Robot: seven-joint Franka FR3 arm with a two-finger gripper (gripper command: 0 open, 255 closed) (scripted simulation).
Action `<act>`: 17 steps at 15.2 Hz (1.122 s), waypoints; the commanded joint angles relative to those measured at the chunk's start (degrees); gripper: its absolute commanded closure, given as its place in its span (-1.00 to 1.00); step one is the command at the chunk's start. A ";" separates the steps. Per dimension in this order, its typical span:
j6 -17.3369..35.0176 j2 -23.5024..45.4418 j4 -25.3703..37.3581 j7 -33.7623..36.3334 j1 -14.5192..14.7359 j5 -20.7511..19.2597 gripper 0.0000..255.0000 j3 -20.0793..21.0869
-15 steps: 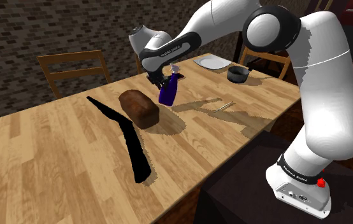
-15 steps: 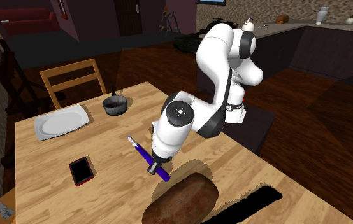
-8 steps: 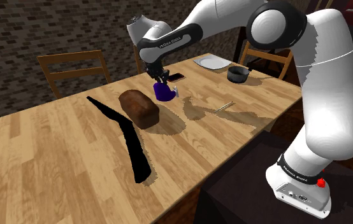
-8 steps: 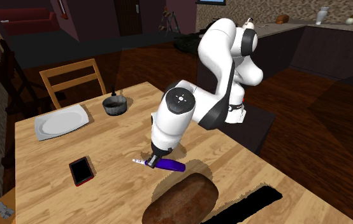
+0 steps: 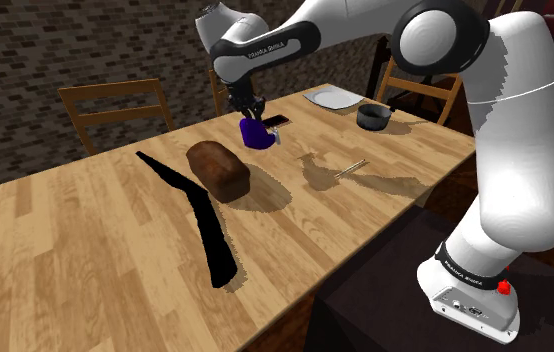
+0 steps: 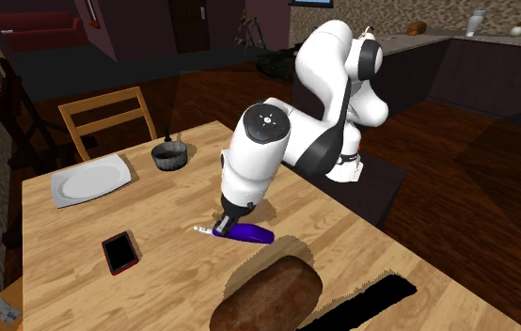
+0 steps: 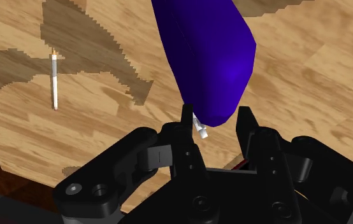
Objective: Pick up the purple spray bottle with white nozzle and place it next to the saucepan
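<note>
In the shoulder view my gripper [image 5: 252,117] is shut on the purple spray bottle [image 5: 254,134], which is over the table just beyond the brown loaf [image 5: 218,169]. The second exterior view shows the bottle [image 6: 249,233] held almost level, its white nozzle [image 6: 202,228] pointing toward the phone [image 6: 120,252], with the gripper [image 6: 222,225] at its neck. Seen from the wrist, both fingers [image 7: 186,118] clasp the narrow end of the bottle [image 7: 210,57]. The dark saucepan [image 5: 372,116] stands far off near the table's back corner, beside a plate [image 5: 333,97].
A long black strip [image 5: 196,217] lies on the table before the loaf. A thin pen-like stick [image 5: 348,167] rests between the loaf and the saucepan. Wooden chairs [image 5: 115,108] stand behind the table. My stand [image 5: 435,300] is at the shoulder view's lower right.
The bottle went from hanging steeply tilted to nearly level. My gripper turned it at about the same spot over the table.
</note>
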 commanded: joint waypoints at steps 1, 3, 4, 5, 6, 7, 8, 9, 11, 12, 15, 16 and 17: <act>-1.27 -0.20 1.19 -0.56 0.06 0.16 1.00 0.04; -2.56 -0.42 2.36 -1.05 0.17 0.31 1.00 0.09; -3.21 -0.50 2.98 -1.30 0.23 0.38 1.00 0.10; -3.88 -0.57 3.63 -1.55 0.30 0.44 1.00 0.12; -4.55 -0.62 4.29 -1.80 0.37 0.50 1.00 0.13; -5.23 -0.66 4.99 -2.06 0.45 0.55 1.00 0.15; -5.93 -0.68 5.71 -2.31 0.53 0.60 1.00 0.16; -6.63 -0.69 6.46 -2.57 0.62 0.64 1.00 0.16; -8.07 -0.64 8.04 -3.10 0.81 0.70 1.00 0.16; -8.15 -0.65 8.13 -3.13 0.82 0.71 1.00 0.17; -4.90 -6.75 -0.29 -4.95 -2.61 1.62 1.00 0.01; -3.97 -8.59 -2.70 -5.69 -3.68 1.92 1.00 -0.12; -3.09 -10.34 -4.95 -6.48 -4.72 2.22 1.00 -0.27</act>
